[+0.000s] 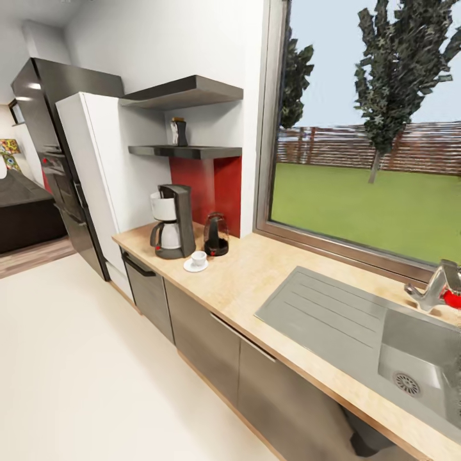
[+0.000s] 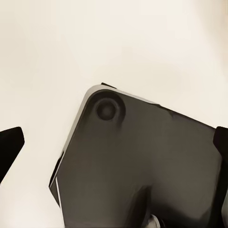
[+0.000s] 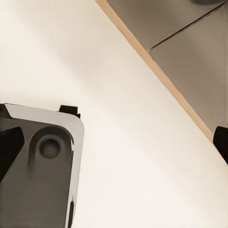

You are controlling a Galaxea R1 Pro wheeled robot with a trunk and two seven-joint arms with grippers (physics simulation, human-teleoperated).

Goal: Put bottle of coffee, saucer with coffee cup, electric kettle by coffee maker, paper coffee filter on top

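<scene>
The coffee maker (image 1: 173, 221) stands at the far end of the kitchen countertop (image 1: 269, 282), close to a tall white cabinet. Right beside it sits the dark electric kettle (image 1: 216, 235). In front of both, the white coffee cup (image 1: 199, 257) rests on the saucer (image 1: 194, 266). The bottle of coffee (image 1: 179, 132) stands on the lower kitchen shelf (image 1: 192, 152) above them. The paper coffee filter is out of view. My left gripper (image 2: 114, 145) and right gripper (image 3: 114, 142) are both open and hold nothing, hanging over pale floor and my grey base (image 2: 142, 166).
A steel sink (image 1: 416, 358) with drainboard and a faucet (image 1: 440, 288) takes up the near end of the counter under a big window. Grey cabinet fronts (image 1: 211, 339) run below. A white tall cabinet (image 1: 96, 166) and a black appliance tower (image 1: 54, 153) stand further along. The wide pale floor (image 1: 77, 371) lies to the left.
</scene>
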